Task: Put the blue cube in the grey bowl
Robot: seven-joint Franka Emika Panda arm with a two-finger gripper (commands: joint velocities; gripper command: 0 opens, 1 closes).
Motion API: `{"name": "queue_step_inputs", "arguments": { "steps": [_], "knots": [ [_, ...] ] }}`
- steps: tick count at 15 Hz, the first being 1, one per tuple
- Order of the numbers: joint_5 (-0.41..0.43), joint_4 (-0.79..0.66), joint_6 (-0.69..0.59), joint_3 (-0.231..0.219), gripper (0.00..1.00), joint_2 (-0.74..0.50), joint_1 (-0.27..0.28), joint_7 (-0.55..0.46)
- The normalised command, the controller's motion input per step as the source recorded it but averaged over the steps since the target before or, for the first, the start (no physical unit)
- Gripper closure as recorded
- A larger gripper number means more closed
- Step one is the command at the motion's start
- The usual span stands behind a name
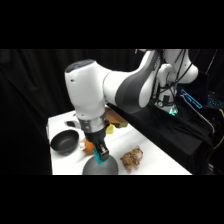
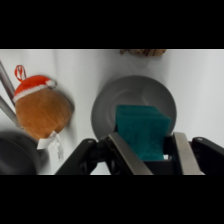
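Low in the side frame, the gripper (image 1: 101,155) clamps the blue cube (image 2: 141,131) between its 2 fingers — directly above the grey bowl (image 2: 106,102) — positioned, I judge, for dropping.

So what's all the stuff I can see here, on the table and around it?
blue cube: one, teal, held between the end effector's fingers above the grey bowl
grey bowl: one, grey, table's front edge
black pan: one, black, table's left
plush toy with red-and-white hat: one, brown, beside the bowl
brown lumpy object: one, right of the bowl
white table: one
arm: one, white
end effector: one, black, shut on the cube
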Motion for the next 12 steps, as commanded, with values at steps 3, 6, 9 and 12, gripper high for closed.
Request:
{"name": "queue_step_inputs", "arguments": {
  "steps": [3, 6, 9, 12],
  "knots": [
    [0.106, 0.31, 0.09, -0.005, 0.74, 0.31, 0.014, -0.05],
    [0.099, 0.27, 0.07, -0.006, 0.74, 0.26, 0.021, -0.06],
    [0.085, 0.28, 0.07, 0.001, 0.24, 0.22, 0.018, -0.11],
    [0.041, 0.26, -0.03, -0.032, 0.01, 0.14, 0.039, -0.09]
  ]
}}
